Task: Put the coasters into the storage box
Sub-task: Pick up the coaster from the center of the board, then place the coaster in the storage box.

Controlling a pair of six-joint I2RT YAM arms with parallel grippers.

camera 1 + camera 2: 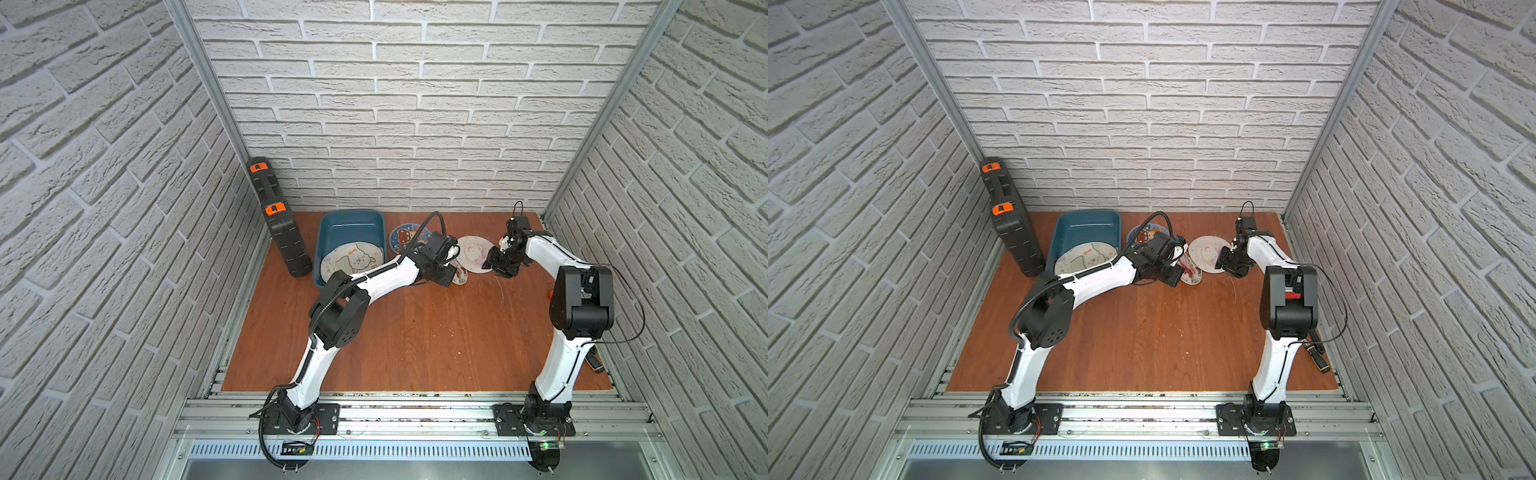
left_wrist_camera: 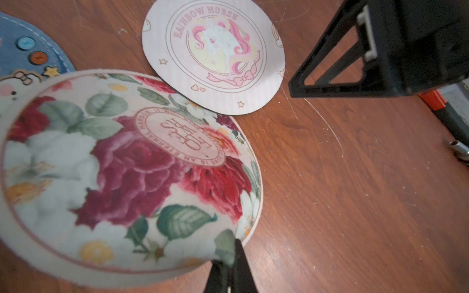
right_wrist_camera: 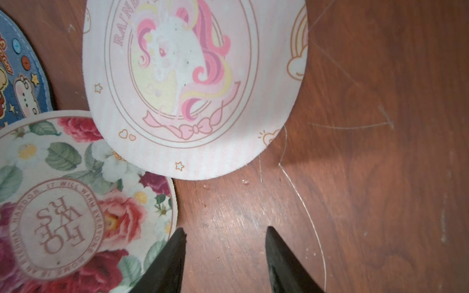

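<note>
Left claw [image 2: 228, 256] of mine is pinching the near rim of the floral coaster [image 2: 121, 165], pressed tight on its thin edge. The mat is bowing and tilting up off the table [image 2: 355, 203] on my side. Its far rim is meeting the pink unicorn coaster [image 2: 215, 55], which is lying flat; I cannot tell which one is overlapping the other. A blue coaster [image 2: 30, 45] is lying just beside them both. My right claw [image 3: 225, 236] is hanging spread and empty over bare wood, just beside the pink mat. The storage box [image 1: 332, 220] is sitting by the back wall, just to my left of the blue mat, holding one coaster [image 1: 353, 259].

I am gripping only a sliver of soft rim, so I judge a quick swing could be pulling the mat free. If the pink one is resting on the floral rim, lifting could be dragging it along. A bent mat could also be catching the box wall and ending up propped instead of flat.
</note>
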